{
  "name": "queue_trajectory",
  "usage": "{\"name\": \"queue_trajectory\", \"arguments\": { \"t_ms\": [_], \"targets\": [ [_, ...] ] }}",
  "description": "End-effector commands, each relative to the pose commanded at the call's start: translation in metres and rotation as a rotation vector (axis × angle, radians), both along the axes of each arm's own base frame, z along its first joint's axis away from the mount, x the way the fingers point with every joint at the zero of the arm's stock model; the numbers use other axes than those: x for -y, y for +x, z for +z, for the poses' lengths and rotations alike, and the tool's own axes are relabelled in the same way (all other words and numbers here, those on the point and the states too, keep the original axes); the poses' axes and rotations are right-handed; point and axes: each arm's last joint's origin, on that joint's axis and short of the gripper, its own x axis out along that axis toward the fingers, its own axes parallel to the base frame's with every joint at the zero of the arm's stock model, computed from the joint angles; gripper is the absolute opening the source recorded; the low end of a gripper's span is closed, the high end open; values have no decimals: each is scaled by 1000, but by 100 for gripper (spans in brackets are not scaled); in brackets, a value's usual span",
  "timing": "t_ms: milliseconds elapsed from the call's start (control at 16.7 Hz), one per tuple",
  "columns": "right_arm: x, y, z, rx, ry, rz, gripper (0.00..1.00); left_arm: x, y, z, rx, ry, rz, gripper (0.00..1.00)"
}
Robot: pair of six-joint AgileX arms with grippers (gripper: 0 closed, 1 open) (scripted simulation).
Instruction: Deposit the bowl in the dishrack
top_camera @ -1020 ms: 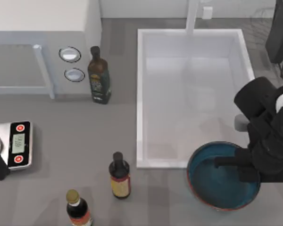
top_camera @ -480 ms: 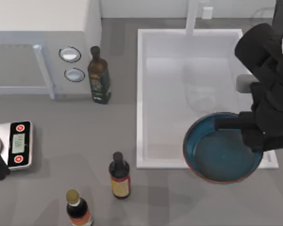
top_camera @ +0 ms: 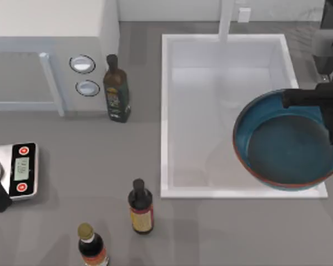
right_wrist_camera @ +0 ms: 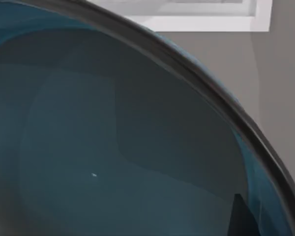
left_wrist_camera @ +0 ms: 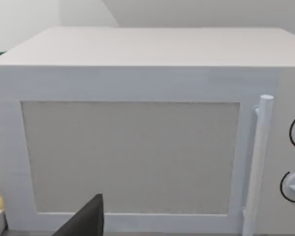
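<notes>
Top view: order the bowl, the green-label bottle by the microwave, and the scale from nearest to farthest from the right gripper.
1. The bowl, held at the right gripper, over the sink's right side.
2. The green-label bottle, left of the sink, beside the microwave.
3. The scale, near the table's left edge.

the bowl (top_camera: 288, 141) has risen from the table's front edge. it now hangs over the sink's (top_camera: 222, 41) right side, carried by the right gripper (top_camera: 299, 98).
</notes>
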Motion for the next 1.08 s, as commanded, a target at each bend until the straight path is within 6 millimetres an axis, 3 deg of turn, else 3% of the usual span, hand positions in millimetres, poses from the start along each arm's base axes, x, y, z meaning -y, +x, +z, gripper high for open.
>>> {"name": "queue_trajectory", "arguments": {
  "t_ms": [360, 540, 780, 1080],
  "targets": [
    [-1, -1, 2, 1, 1, 3, 0, 0, 0, 0, 0, 0, 0, 100],
    [12, 4, 5, 54, 59, -22, 0, 0, 0, 0, 0, 0, 0, 100],
    [50, 20, 14, 228, 201, -100, 0, 0, 0, 0, 0, 0, 0, 100],
    [119, 24, 36, 608, 340, -162, 0, 0, 0, 0, 0, 0, 0, 100]
  ]
}}
